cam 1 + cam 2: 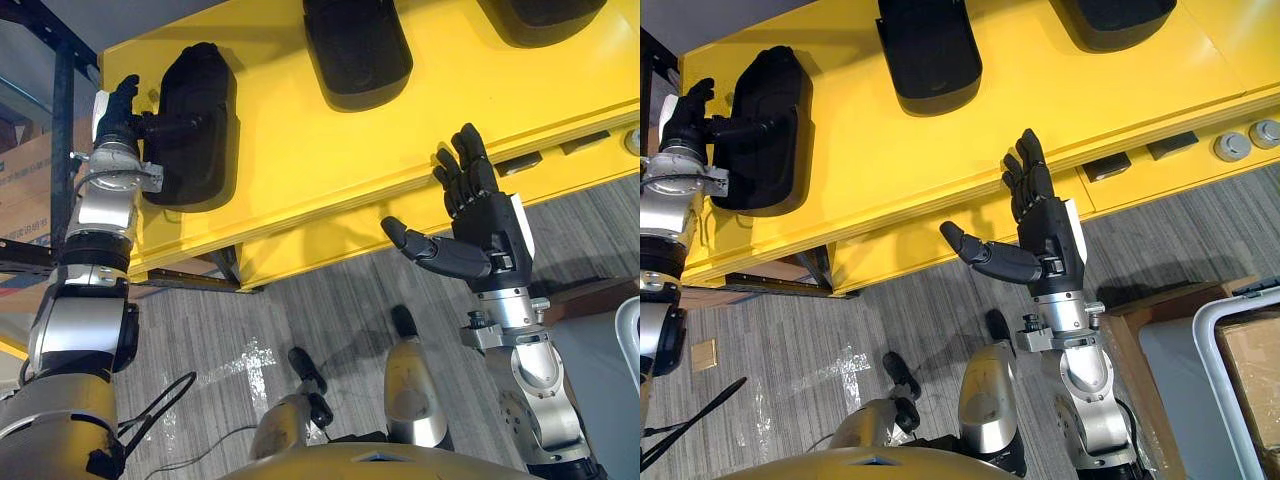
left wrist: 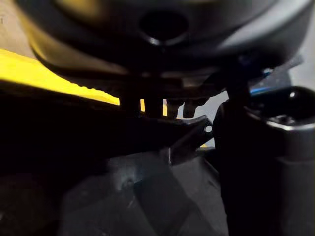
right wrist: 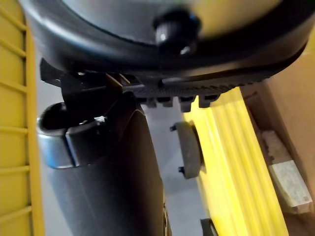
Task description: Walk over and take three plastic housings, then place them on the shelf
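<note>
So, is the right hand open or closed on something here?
Open. The right hand has straight fingers and its thumb spread out to the side, and holds nothing, raised by the edge of the yellow table.

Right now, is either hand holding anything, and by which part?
The left hand is open against the leftmost black housing's left edge, not gripping it; the right hand is open, holding nothing.

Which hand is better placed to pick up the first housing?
Left. The left hand is against the leftmost housing on the yellow surface. The right hand hangs open off the front edge, over the floor, touching no housing.
</note>
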### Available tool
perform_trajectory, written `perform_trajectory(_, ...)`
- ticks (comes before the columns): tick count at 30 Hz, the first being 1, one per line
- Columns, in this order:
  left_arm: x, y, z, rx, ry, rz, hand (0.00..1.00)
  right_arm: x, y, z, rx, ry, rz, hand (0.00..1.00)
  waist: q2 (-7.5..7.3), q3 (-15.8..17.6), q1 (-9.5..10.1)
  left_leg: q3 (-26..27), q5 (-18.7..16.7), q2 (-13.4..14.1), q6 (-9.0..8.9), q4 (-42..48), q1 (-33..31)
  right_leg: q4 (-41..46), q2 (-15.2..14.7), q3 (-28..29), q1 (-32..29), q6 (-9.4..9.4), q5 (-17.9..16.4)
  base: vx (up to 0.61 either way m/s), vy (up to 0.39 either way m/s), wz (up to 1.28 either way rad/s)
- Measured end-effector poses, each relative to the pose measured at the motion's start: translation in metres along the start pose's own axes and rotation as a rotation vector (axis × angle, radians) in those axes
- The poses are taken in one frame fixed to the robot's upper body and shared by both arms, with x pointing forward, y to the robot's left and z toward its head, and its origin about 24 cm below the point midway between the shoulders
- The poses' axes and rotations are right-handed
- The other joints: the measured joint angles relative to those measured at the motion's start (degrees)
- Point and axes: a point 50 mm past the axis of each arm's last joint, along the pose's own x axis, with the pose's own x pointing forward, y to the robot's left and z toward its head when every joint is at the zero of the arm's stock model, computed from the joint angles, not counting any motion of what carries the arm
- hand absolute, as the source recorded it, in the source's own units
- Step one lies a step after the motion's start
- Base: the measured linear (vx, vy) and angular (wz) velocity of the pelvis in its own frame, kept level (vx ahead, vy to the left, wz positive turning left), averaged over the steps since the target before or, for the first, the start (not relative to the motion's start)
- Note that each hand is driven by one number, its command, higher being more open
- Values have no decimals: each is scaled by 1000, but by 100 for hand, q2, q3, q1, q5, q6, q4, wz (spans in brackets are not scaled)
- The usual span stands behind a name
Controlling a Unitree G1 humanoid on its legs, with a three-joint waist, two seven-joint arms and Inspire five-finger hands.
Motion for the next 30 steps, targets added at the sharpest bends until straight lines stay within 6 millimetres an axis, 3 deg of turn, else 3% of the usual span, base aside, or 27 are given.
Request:
perform_trajectory(5,-2,1,2,-100,-5,139,100,-6,7,-2,23,-4,15,100,-13,0,-78,10,9,2,8,-1,82,-2,35,-4,58,12,10,10,-6,-2)
perform_trajectory(7,-4,-1,12,-199,-52,184,100,-7,8,-1,33,-21,11,100,-25,-6,-72,-10,10,9,8,-3,150,-24,38,-30,151,12,10,10,-6,3)
perform_trajectory(13,-29,6,78,-406,-438,258,100,-5,12,5,12,-99,10,100,-181,-175,-20,-227,10,33,10,-12,356,-221,26,-274,583,28,23,21,-16,15)
perform_trajectory(15,-50,-2,94,-495,-558,241,100,-3,13,6,-19,-116,10,100,-219,-506,111,-370,10,43,10,-16,374,-353,9,-443,757,28,23,32,-18,29)
perform_trajectory(20,-92,-23,78,-499,-642,159,100,8,17,-1,-31,-121,-14,100,-250,-1107,409,-669,11,53,9,-19,458,-585,-15,-804,1168,27,23,31,-16,32)
perform_trajectory(26,-141,-52,39,-531,-578,-45,100,26,18,-12,-14,-86,-62,100,-281,-1398,797,-1096,60,50,-32,-23,380,-708,-37,-1268,1446,16,24,-50,-9,38)
perform_trajectory(30,-181,-67,21,-606,-521,-215,100,41,15,-39,-8,45,-120,100,-364,-1466,1036,-1395,151,32,-37,-23,325,-731,-52,-1567,1606,0,28,-53,-8,35)
